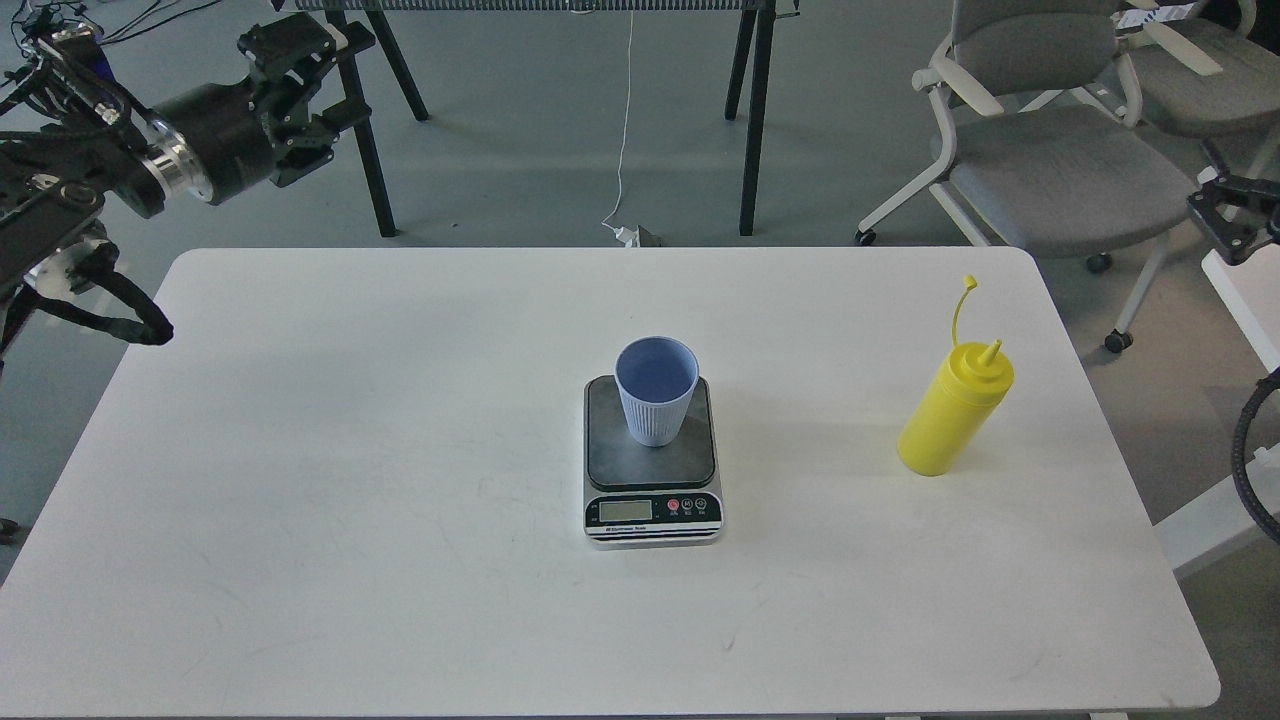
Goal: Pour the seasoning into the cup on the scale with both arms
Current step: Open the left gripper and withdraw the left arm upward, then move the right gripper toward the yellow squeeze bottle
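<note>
The light-blue ribbed cup (655, 398) stands upright and empty on the dark plate of the silver scale (652, 508) at the middle of the white table (350, 450). The yellow squeeze bottle of seasoning (952, 415) stands upright near the table's right edge, its cap strap sticking up. My left gripper (305, 88) is far off the table's back left corner, in the air, its fingers apart and empty. Of my right gripper only a black fingertip (1232, 215) shows at the right edge, beyond the table and well above and to the right of the bottle.
Grey office chairs (1060, 170) stand behind the table's right back corner. Black legs of another table (750, 120) stand on the floor behind. A black cable loop (1250, 470) hangs at the right edge.
</note>
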